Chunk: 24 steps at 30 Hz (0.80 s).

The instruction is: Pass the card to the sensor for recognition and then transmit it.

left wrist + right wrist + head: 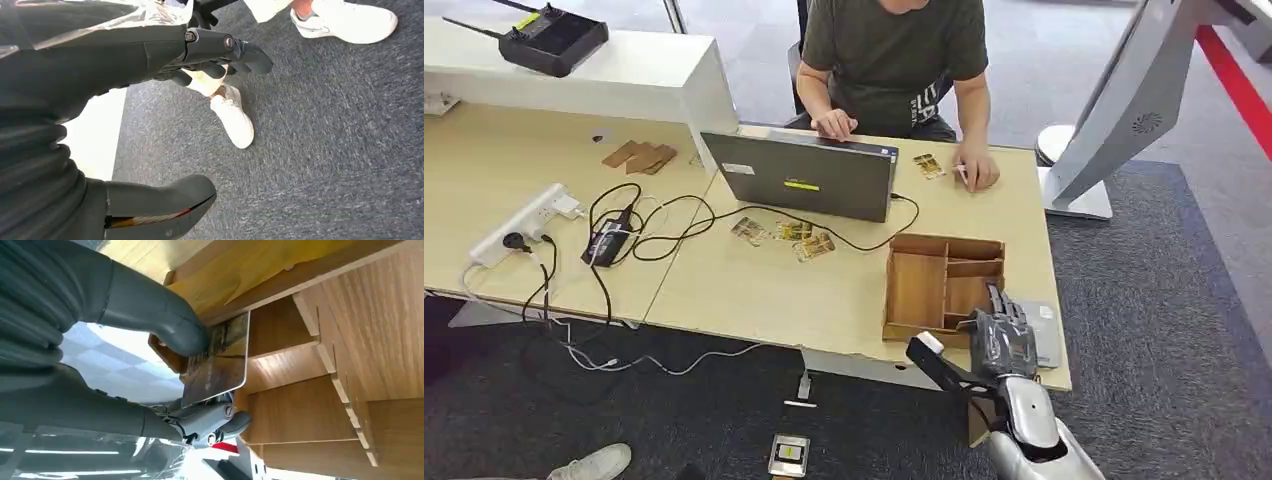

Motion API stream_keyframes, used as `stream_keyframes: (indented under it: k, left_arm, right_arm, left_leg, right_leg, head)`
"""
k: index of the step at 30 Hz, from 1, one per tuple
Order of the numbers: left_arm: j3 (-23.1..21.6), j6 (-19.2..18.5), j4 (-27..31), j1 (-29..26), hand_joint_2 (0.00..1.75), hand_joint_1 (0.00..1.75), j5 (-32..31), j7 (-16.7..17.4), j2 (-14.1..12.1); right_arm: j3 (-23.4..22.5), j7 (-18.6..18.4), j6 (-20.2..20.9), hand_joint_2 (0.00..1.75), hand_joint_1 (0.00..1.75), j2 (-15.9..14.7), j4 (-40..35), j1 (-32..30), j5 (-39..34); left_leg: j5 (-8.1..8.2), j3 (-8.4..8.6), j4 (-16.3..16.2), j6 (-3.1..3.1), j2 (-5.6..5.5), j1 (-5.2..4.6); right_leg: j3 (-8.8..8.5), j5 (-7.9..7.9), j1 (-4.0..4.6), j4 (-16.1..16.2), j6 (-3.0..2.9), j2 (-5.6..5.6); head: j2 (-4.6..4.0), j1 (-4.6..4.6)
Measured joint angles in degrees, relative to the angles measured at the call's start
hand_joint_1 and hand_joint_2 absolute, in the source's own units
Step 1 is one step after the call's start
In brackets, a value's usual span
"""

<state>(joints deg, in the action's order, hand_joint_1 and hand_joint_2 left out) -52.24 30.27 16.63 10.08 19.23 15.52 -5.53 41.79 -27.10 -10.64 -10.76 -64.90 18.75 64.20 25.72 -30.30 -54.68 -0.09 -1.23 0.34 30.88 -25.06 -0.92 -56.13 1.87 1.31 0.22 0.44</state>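
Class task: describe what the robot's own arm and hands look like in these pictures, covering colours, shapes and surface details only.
The right hand is dark grey with jointed fingers on a silver, rounded forearm with a black band. Up close it shows a grey ribbed cover and a thick smooth grey thumb. The left hand looks alike: dark fingers with round pivot screws, and a red-and-yellow strip along its thumb.

— What is sitting on the wooden table [754, 290] just now?

— A grey laptop [802, 176] is standing open near the far edge, and a person [892, 62] is sitting behind it, resting one hand on the laptop and the other on the tabletop. Three cards [786, 236] are lying in front of the laptop.

— And the robot?

— Its right hand [1001, 335] is hovering at the near right corner, just beside a wooden divided tray [942, 284]. A white power strip [522, 222] is trailing black cables [639, 228] on the left.
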Motion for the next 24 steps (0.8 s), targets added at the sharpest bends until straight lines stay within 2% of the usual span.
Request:
stream_keyframes:
  k: [6, 11, 18, 24]
  left_arm:
    - [0.0, -0.02, 0.0, 0.19, 1.75, 0.0, -0.61, 0.24, 0.05]
    - [0.04, -0.02, 0.0, 0.12, 1.75, 0.0, -1.07, 0.04, 0.07]
    - [0.31, -0.29, 0.0, 0.05, 1.75, 0.0, -1.49, 0.04, 0.07]
    - [0.35, -0.68, 0.0, 0.14, 1.75, 0.0, -2.32, 0.48, 0.13]
  right_arm:
    - [-0.2, 0.79, -3.11, 1.75, 1.75, 1.53, 3.57, 1.84, -1.73]
    - [-0.22, 0.53, -4.22, 1.75, 1.75, 2.03, 3.52, 3.49, -1.64]
    - [-0.81, 0.15, -6.21, 1.75, 1.75, 1.6, -1.55, 5.02, -0.13]
    - [-1.2, -0.24, -6.01, 1.75, 1.75, 0.59, -7.24, 5.41, 1.16]
  left_leg:
    - [-0.02, 0.1, 0.0, 0.0, 0.02, 0.0]
    - [-0.1, 0.07, -0.01, 0.05, 0.02, -0.04]
    - [-0.09, 0.03, -0.02, 0.05, 0.01, -0.03]
    - [-0.09, 0.01, -0.02, 0.05, 0.01, -0.03]
  right_leg:
    - [-0.13, 0.01, 0.01, 0.0, 0.0, 0.0]
    - [-0.11, 0.12, 0.0, 0.0, 0.06, 0.0]
    - [-0.04, 0.12, 0.0, -0.01, 0.06, 0.0]
    - [-0.02, 0.12, 0.0, 0.0, 0.06, 0.0]
  head:
    - [0.0, 0.0]
    - [0.0, 0.02]
    - [0.0, 0.02]
    - [0.0, 0.02]
